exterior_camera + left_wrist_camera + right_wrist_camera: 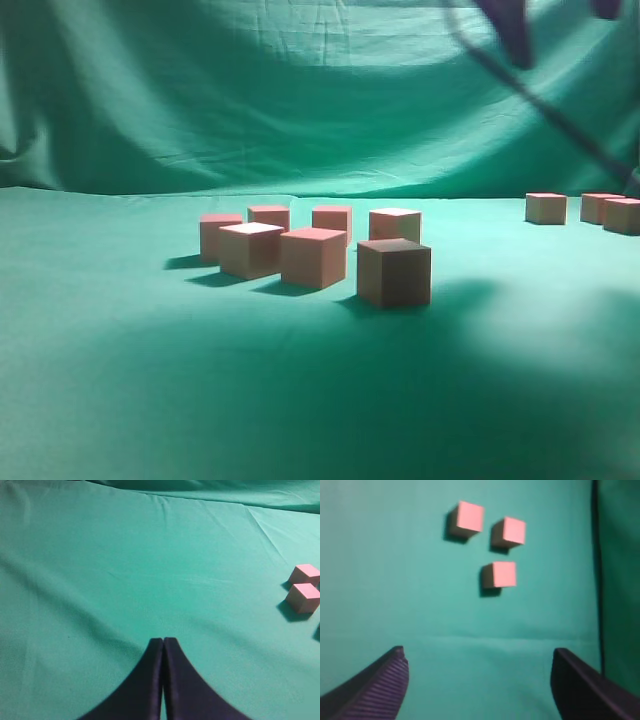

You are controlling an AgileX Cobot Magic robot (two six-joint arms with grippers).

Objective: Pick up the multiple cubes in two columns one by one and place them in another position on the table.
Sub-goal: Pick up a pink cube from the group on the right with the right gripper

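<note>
right hand [477, 680] hangs spread wide and empty above the table [120, 400], three cubes [503, 574] set down below it, well apart from the seven in two columns [313, 256]. left hand [163, 650] is pressed together, holding nothing. those blocks look light, stiff and matte; pinching two opposite flat sides should hold, though close neighbours leave little finger room.
</note>
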